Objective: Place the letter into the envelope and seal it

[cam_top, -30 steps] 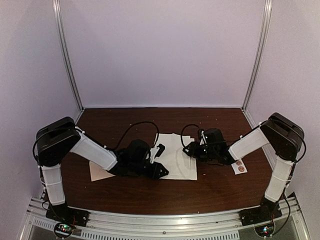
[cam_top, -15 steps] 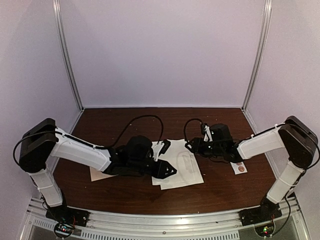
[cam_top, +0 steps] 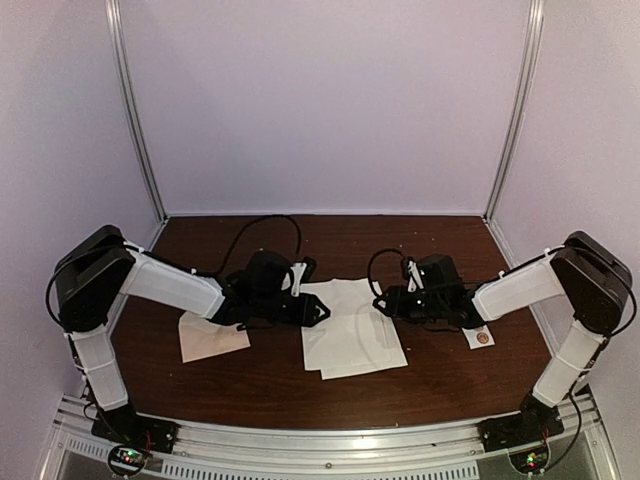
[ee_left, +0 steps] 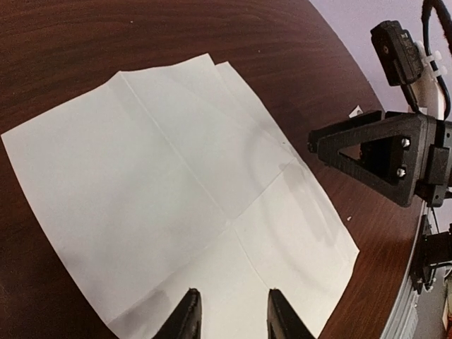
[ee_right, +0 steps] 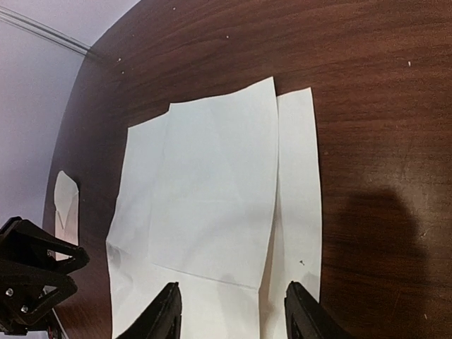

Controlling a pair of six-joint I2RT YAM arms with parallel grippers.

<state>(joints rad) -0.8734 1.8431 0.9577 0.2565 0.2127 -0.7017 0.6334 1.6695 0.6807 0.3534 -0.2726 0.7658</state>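
**A:** What takes up the most room?

**B:** The dark wooden worktop [cam_top: 260, 385]. After that comes the letter [cam_top: 352, 330], lying flat between the left pincer [ee_left: 229, 314] and the right pincer [ee_right: 233, 311], which face each other across it.

**A:** Is the sheet smooth?

**B:** No. Fold creases cross it, and a second layer peeks out along one edge.

**A:** And the envelope [cam_top: 210, 338]?

**B:** It is behind the left pincer, on the side away from the letter. It lies on the worktop close to that arm's forearm, well apart from the sheet.

**A:** Is either pincer holding anything?

**B:** Neither. The left one is released, its two fingers apart with nothing between them and its tips over the letter's edge. I cannot tell whether they touch the paper. The right one is released too, spread wider, with its tips over the letter, just inside the opposite edge.

**A:** Anything smaller?

**B:** A white sticker strip [cam_top: 481, 337] with round stickers. It lies behind the right pincer, just beside that arm and clear of the letter.
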